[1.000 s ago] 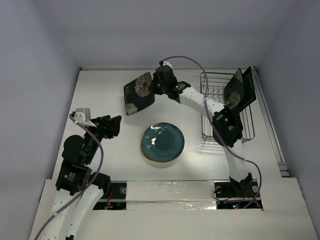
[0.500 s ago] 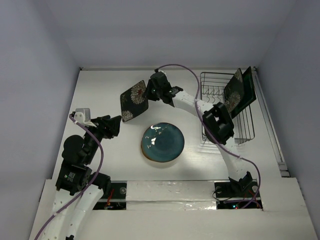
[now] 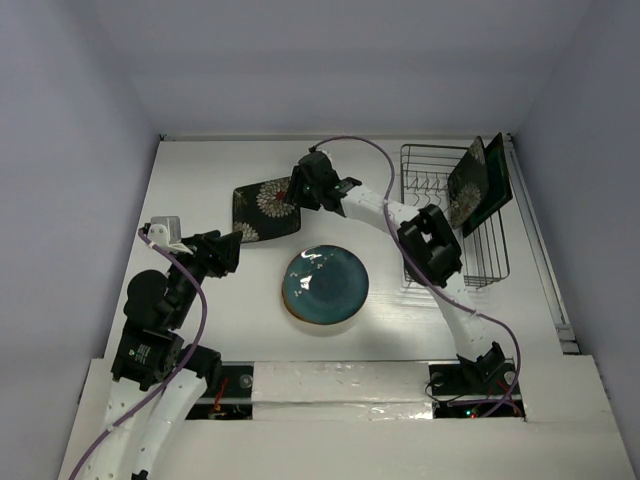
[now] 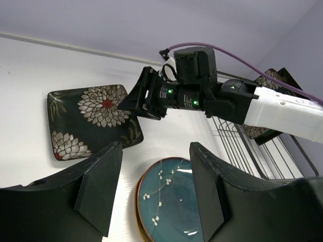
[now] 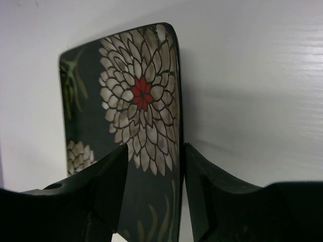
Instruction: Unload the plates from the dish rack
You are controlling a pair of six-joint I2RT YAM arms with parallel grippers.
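Observation:
The square black plate with white flowers [image 3: 262, 210] lies nearly flat on the table at the back, left of centre. My right gripper [image 3: 298, 192] is at its right edge. In the right wrist view the jaws [image 5: 155, 166] stand apart on either side of the plate's edge [image 5: 136, 91], with a thin gap at the right finger. The round teal plate [image 3: 326, 284] lies flat at mid-table. The wire dish rack [image 3: 437, 262] at the right holds two upright square plates [image 3: 478, 185]. My left gripper [image 3: 225, 252] is open and empty, left of the teal plate [image 4: 171, 201].
The right arm [image 3: 385, 210] stretches from the rack across the back of the table. The black plate [image 4: 86, 116] and the right gripper [image 4: 144, 98] show in the left wrist view, and the rack [image 4: 242, 146] at its right. Walls close in at the back and on both sides.
The right gripper has moved left and down with the black floral plate. The plate went from steeply tilted to nearly flat on the table. The left arm has not moved.

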